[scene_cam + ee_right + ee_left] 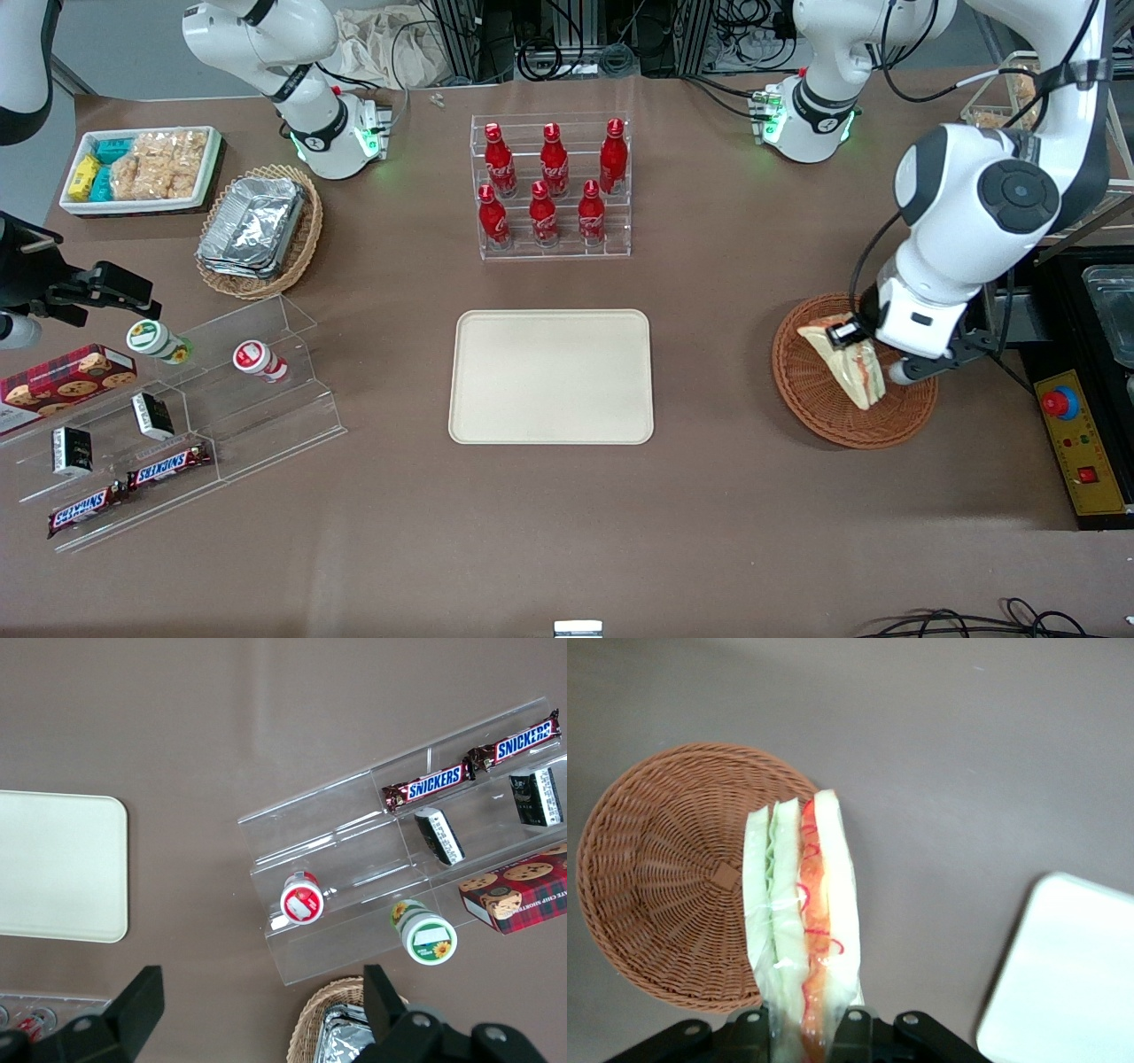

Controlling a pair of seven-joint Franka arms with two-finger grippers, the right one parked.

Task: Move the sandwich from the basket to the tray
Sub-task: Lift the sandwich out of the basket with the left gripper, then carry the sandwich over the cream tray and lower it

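Observation:
My left gripper (866, 359) is shut on the sandwich (843, 365), a wrapped cream wedge with green and red-orange layers. The wedge hangs lifted over the reddish-brown wicker basket (811, 403). In the left wrist view the sandwich (802, 904) runs out from between the black fingers (855, 1035) of the gripper (806, 1029), over the rim of the basket (656, 877) on the tray's side. Nothing else lies in the basket. The cream tray (551, 377) lies bare at the table's middle, toward the parked arm from the basket, and a corner of the tray (1072, 979) shows in the wrist view.
A clear rack of red bottles (551, 188) stands farther from the front camera than the tray. A tan basket with foil containers (257, 229), a white snack bin (142, 168) and an acrylic snack stand (177, 416) sit toward the parked arm's end. A yellow emergency-stop box (1079, 443) lies beside the basket.

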